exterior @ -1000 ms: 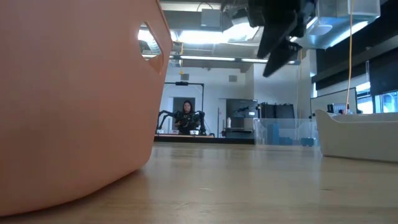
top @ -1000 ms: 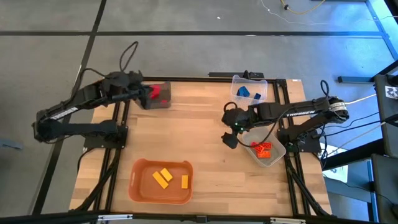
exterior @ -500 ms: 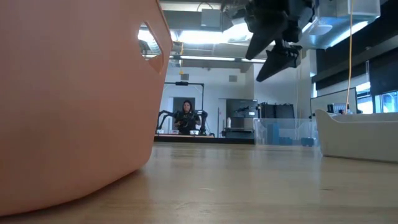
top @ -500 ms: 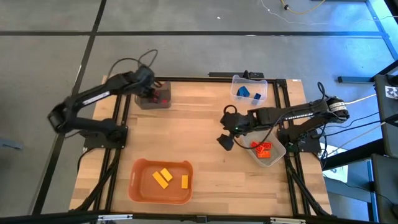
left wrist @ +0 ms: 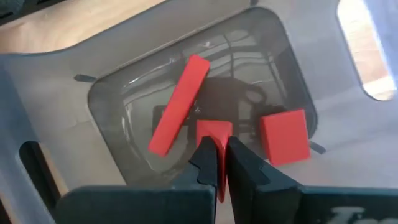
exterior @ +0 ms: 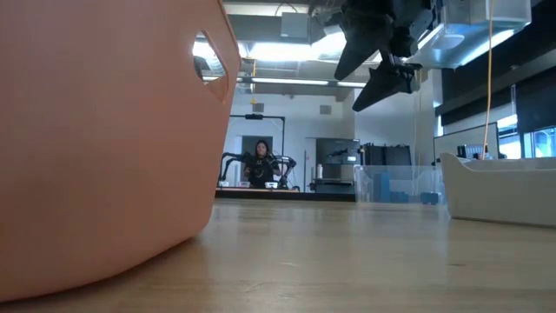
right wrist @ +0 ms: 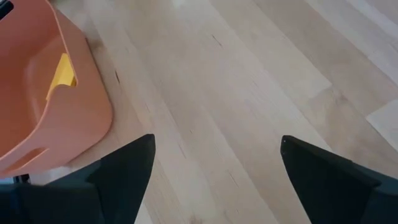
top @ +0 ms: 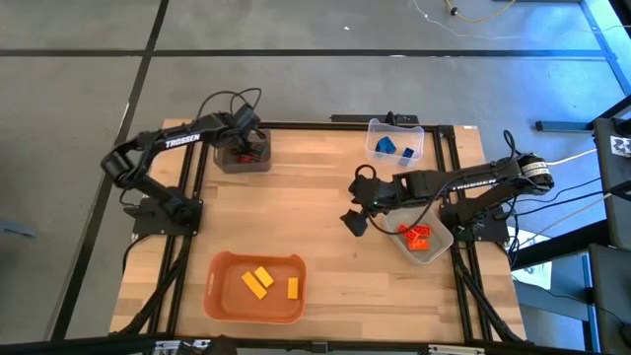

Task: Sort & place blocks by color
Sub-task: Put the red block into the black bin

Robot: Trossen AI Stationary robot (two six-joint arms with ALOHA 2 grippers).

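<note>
- The desk (top: 325, 222) is a pale wooden top on a dark frame, standing on a grey floor (top: 79, 89); most of its middle is bare wood.
- The low view looks level across the wood into a bright hall, where a person (exterior: 261, 162) sits far off behind another pair of dark arms.
- Four bins sit near the edges: a dark bin (top: 258, 163) at the far left corner, a clear bin (top: 373, 131) at the far right, a white bin (top: 441, 237) at the right edge, and an orange bin (top: 222, 286) at the near edge, left of centre.
- The blocks lie sorted: red blocks (left wrist: 285, 135) in the dark bin, blue blocks (top: 385, 145) in the clear bin, orange-red blocks (top: 415, 236) in the white bin, yellow blocks (top: 258, 281) in the orange bin.
- The left tool (left wrist: 217, 163) hangs over the dark bin, its fingers shut and empty above a red block (left wrist: 214, 132) between two loose red ones.
- The right tool (top: 353, 221) hovers above bare wood just left of the white bin, fingers spread wide and holding nothing.
- Open wood stretches between the right tool and the orange bin, well apart from both far bins.
</note>
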